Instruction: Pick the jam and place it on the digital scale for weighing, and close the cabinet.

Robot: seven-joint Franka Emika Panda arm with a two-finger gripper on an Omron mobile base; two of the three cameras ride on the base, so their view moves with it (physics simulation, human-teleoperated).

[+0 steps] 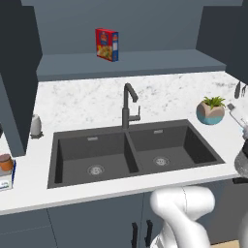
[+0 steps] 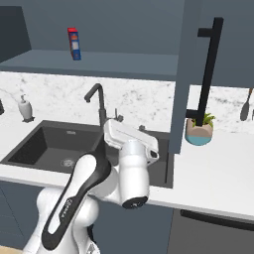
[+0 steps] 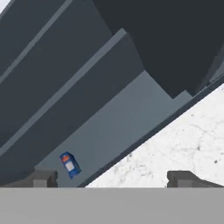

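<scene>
Table (image 1: 92,104): white marbled top with a dark double sink (image 1: 131,152) set in and a black faucet (image 1: 128,104) behind it. On it: grey soap dispenser (image 1: 36,126) at left, potted plant (image 1: 211,110) at right, digital scale (image 1: 7,178) at the left edge carrying the jam (image 1: 6,162). Shelf (image 1: 131,62) above: one red-and-yellow carton box (image 1: 107,44), upright.

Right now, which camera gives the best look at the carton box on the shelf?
The left base view: the carton box faces the camera, red-and-yellow front plain, upright on the shelf. The right base view shows it narrower, side-on. The hand view shows it small and tilted, mostly its blue side.
</scene>
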